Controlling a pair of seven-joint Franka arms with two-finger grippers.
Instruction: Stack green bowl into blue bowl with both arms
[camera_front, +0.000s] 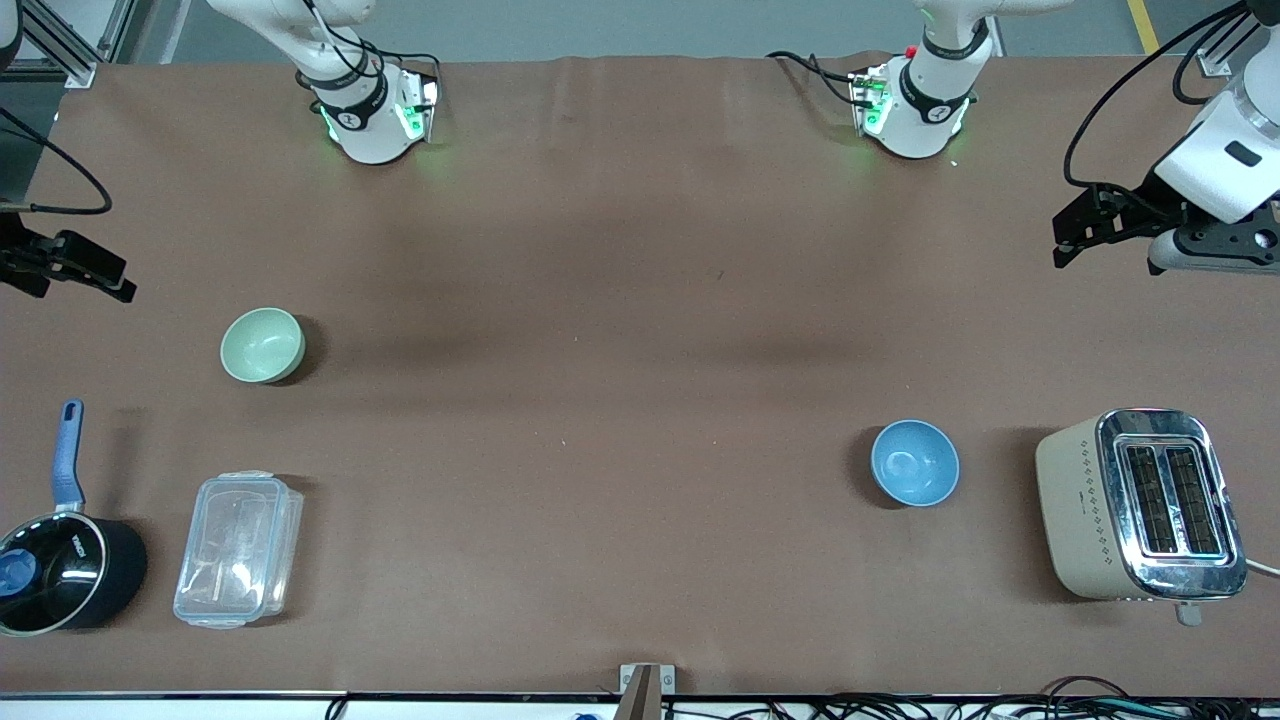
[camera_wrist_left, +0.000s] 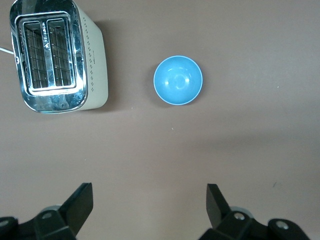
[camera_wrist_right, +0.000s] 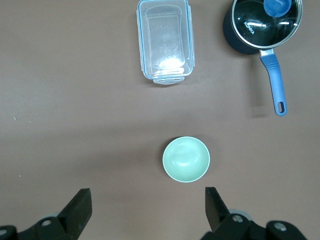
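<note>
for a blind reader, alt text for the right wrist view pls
A green bowl sits upright and empty on the brown table, just ahead of the open, empty right gripper. Past it lie a clear lidded container and a black saucepan.

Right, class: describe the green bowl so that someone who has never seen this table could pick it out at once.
Start at the black saucepan with the blue handle at the right arm's end of the table; a clear plastic container lies beside it. Farther from the front camera than the container stands the green bowl, alone and upright. It is the only pale mint one; the blue bowl stands beside the toaster.
</note>
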